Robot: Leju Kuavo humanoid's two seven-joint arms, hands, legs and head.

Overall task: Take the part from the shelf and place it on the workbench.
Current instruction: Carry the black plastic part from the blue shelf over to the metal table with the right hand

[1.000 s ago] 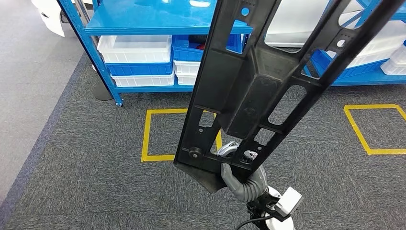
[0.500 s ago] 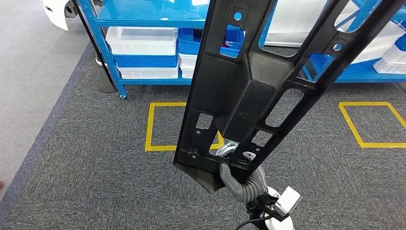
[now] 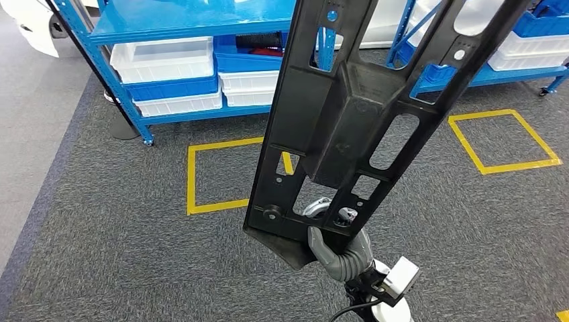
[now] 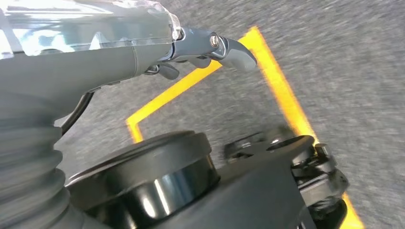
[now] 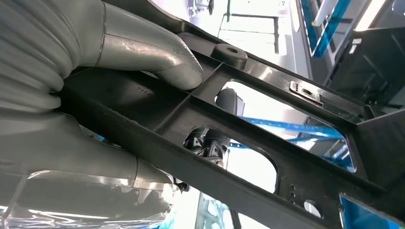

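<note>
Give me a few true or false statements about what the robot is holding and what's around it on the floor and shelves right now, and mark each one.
1. The right hand grips the long black part at its lower end. True.
2. The part lies flat on a workbench. False: it is held up in the air, above grey carpet.
3. Yellow tape squares mark the carpet. True.
4. The blue shelf carries red bins. False: it carries white bins and blue ones.
5. The left hand also grips the part. False: in the left wrist view it holds nothing, with carpet beyond it.
</note>
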